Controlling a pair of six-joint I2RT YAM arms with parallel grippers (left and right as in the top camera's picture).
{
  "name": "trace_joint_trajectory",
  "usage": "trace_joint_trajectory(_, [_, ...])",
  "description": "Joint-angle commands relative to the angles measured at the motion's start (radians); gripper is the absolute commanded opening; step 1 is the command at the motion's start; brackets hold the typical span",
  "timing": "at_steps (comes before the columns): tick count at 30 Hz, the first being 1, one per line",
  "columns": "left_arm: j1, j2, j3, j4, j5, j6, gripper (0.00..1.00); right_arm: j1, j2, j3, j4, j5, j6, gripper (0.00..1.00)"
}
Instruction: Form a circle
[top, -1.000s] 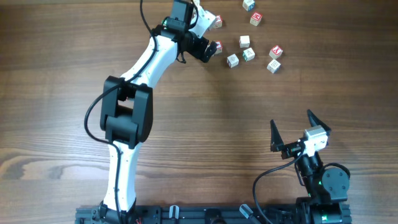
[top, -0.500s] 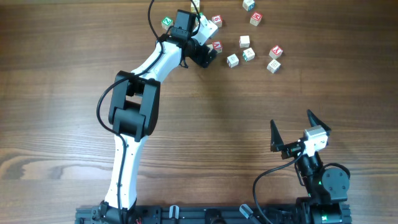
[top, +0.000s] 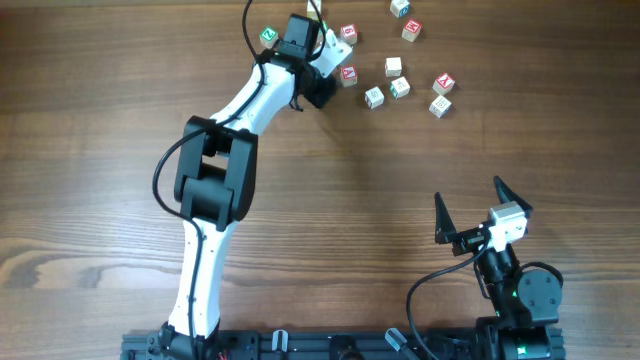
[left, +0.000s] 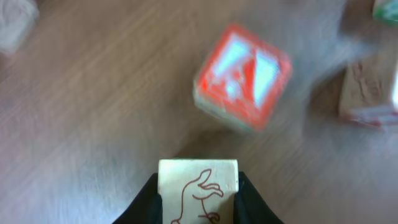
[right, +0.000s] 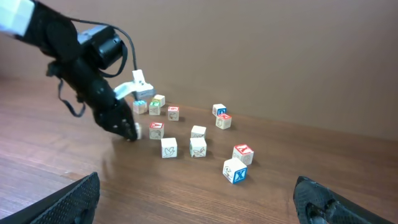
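Observation:
Small pale wooden cubes lie scattered at the far side of the table, in no ring. My left gripper (top: 322, 90) is shut on one pale cube (left: 199, 173) with a red outline drawing on its face. A red-faced cube (left: 242, 78) sits just ahead of it, also visible from above as the red cube (top: 347, 73). The held cube shows as a pale block (right: 134, 130) at the left fingertips. My right gripper (top: 470, 200) is open and empty near the front right, far from the cubes.
Other cubes: a green one (top: 268, 36), a red one (top: 348, 34), pale ones (top: 373, 97) (top: 399, 88) (top: 393, 66), a red-topped one (top: 444, 83), and a blue X cube (right: 234, 170). The left arm (top: 215, 180) stretches diagonally over the table's left half.
The left gripper has closed from wide open onto the pale cube, and the arm has shifted, uncovering the green cube. The right arm has not moved.

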Motion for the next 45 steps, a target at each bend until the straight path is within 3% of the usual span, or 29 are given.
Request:
trace_joint_trajectory(1, [-0.010,-0.114,-0.015,-0.092,-0.034,-0.010,0.08,-0.007,-0.005,-0.001,0.003,-0.009,-0.005,1.00])
trace_joint_trajectory(6, [-0.058,-0.291,-0.015,-0.195,0.248,-0.090,0.06,-0.007,-0.005,-0.001,0.003,-0.009,-0.004,1.00])
trace_joint_trajectory(8, [-0.090,-0.292,-0.016,-0.197,0.280,-0.121,0.07,-0.007,-0.005,-0.001,0.003,-0.009,-0.005,1.00])
trace_joint_trajectory(17, [-0.268,-0.200,-0.016,-0.130,0.245,-0.134,0.07,-0.007,-0.005,-0.001,0.003,-0.009,-0.005,1.00])
trace_joint_trajectory(27, [-0.332,-0.104,-0.016,-0.126,0.227,-0.134,0.07,-0.007,-0.005,-0.001,0.017,-0.010,-0.002,1.00])
trace_joint_trajectory(31, [-0.336,-0.103,-0.016,-0.117,0.227,-0.171,0.07,-0.007,-0.003,0.001,0.021,0.013,0.024,1.00])
trace_joint_trajectory(34, [-0.344,-0.101,-0.016,-0.079,0.227,-0.212,0.07,-0.007,-0.003,0.006,0.093,0.082,0.137,1.00])
trace_joint_trajectory(36, [-0.354,-0.101,-0.016,-0.042,0.227,-0.212,0.07,-0.008,-0.002,0.054,0.056,0.240,0.268,1.00])
trace_joint_trajectory(39, [-0.373,-0.101,-0.016,-0.019,0.227,-0.212,0.07,-0.008,0.000,0.140,-0.020,0.289,0.283,1.00])
trace_joint_trajectory(45, [-0.415,-0.086,-0.016,0.042,0.227,-0.212,0.09,-0.008,0.046,0.369,-0.349,0.531,0.320,1.00])
